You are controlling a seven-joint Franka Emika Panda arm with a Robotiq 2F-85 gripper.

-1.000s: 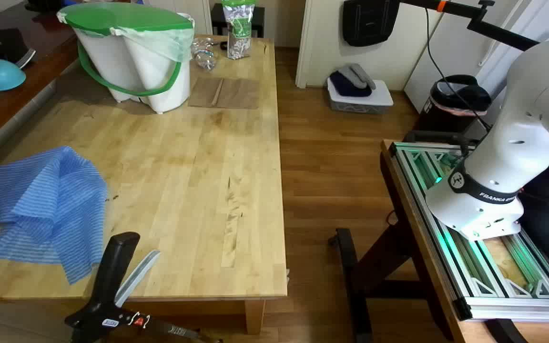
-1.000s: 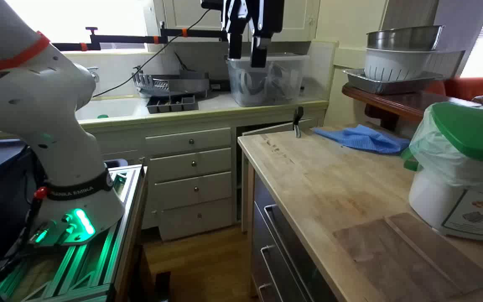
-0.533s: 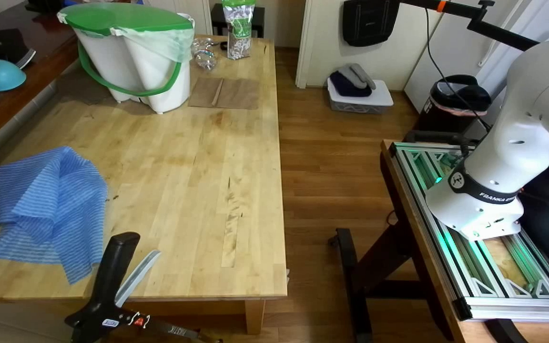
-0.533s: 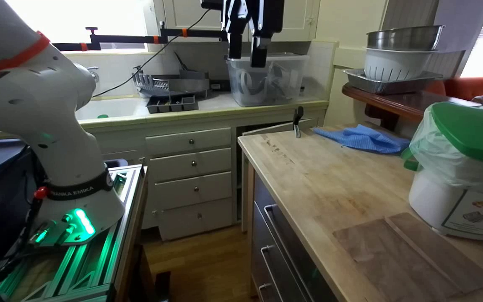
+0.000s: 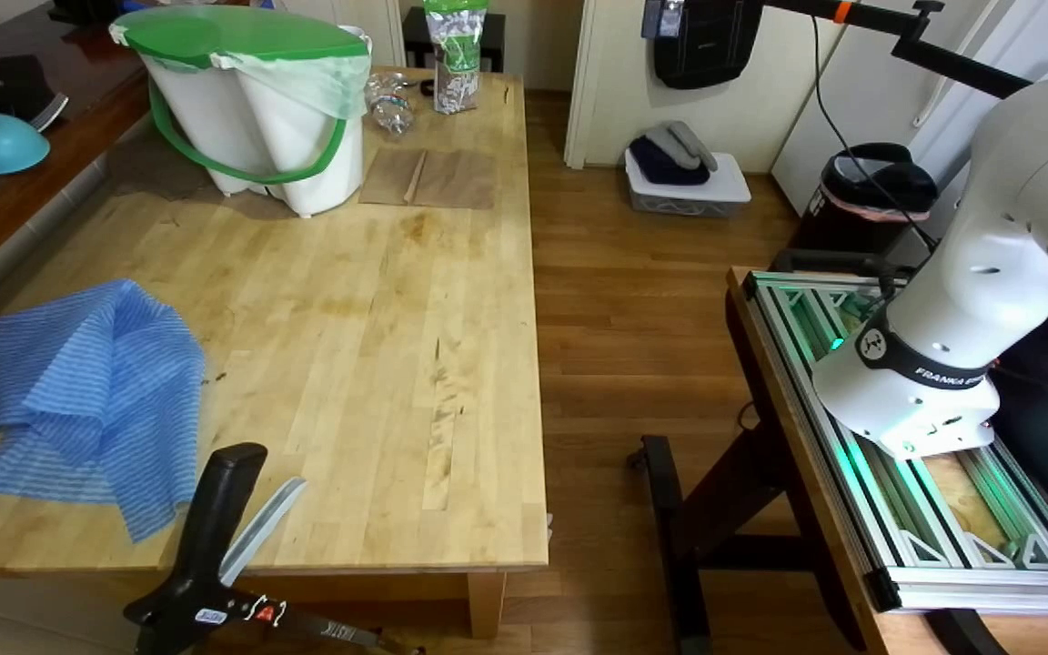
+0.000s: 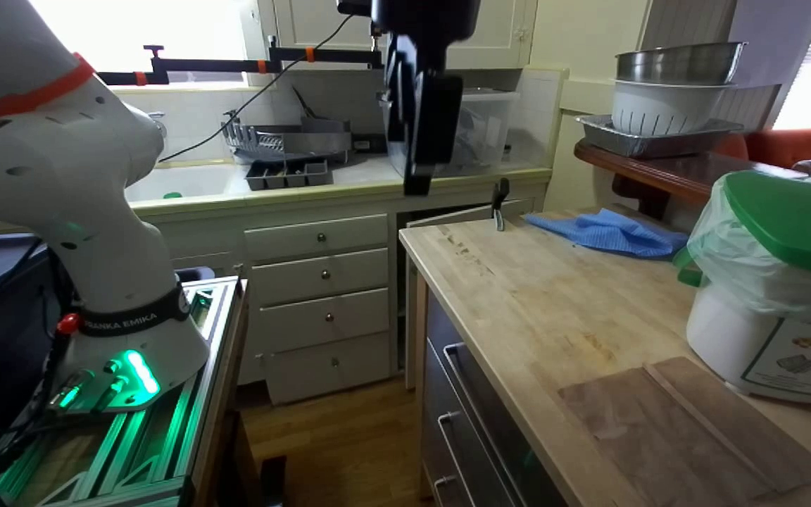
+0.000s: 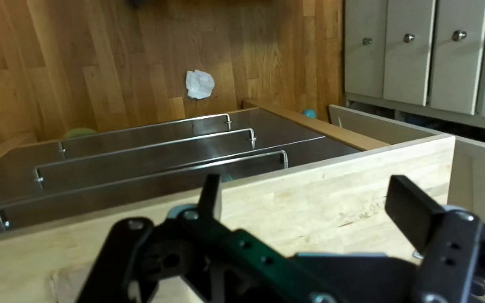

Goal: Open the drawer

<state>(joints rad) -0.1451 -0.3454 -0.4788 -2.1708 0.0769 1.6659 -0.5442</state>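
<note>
Nearest in the wrist view is the gripper point(image 7: 303, 195). Its jaws stand wide, with a large gap between them. Behind this gap the wooden table point(image 7: 293, 219) can be seen. Just past the edge of the table, under its top, are the drawers point(image 7: 154, 189), with dark fronts and three long metal handles point(image 7: 283, 157), one over another. They appear closed, and the gripper is well apart from them. Which of them the task means, I cannot tell. Farther, on the wood floor point(image 7: 120, 75), lies a crumpled white scrap point(image 7: 199, 85), and at the far right stands a white cabinet point(image 7: 406, 63) with round knobs.

In an exterior view, the arm point(image 6: 60, 169) is at near left. At near right, a brown sheet point(image 6: 687, 426) lies flat on the table, just beside a white bin point(image 6: 726, 338) with a green lid point(image 6: 800, 218). Farther on the table are a blue cloth point(image 6: 610, 234) and, at the far edge, a black tool point(image 6: 500, 196). Beyond, on the counter point(image 6: 360, 184), stand a grey tray point(image 6: 289, 177) and a clear box point(image 6: 486, 134), which the gripper partly hides.
</note>
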